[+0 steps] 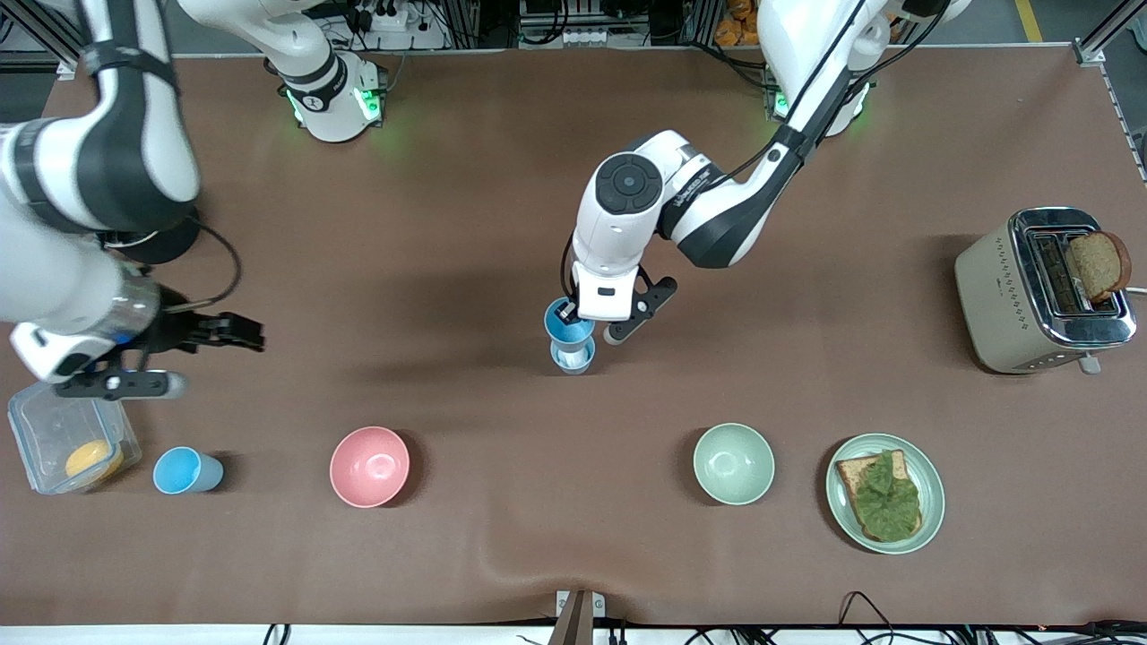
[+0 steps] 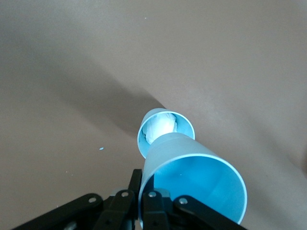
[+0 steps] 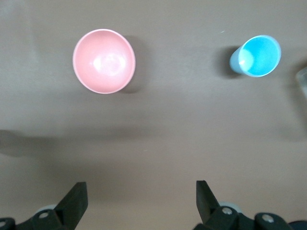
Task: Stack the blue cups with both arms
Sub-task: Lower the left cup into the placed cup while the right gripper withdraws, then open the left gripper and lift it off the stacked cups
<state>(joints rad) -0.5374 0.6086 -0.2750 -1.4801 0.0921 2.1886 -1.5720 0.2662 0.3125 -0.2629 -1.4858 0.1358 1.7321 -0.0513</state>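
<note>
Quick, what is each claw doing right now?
Left claw: shut on a blue cup, above another blue cup on the table.
Right claw: open, holding nothing.

I log the left gripper [image 1: 573, 315] clamping a sky-blue plastic tumbler [image 1: 568, 324] above a paler blue tumbler [image 1: 573, 356] mid-table. Along the camera-side row, from the right arm's end: clear plastic box [image 1: 54, 428], light-blue plastic cup [image 1: 185, 470], pink bowl [image 1: 369, 466], pale green bowl [image 1: 733, 463], green plate [image 1: 932, 493].

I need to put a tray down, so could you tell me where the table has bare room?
Bare: between the pink bowl and the green bowl, and between the stacked cups and the toaster. Crowded: the right arm's end, with the clear container and blue cup.
</note>
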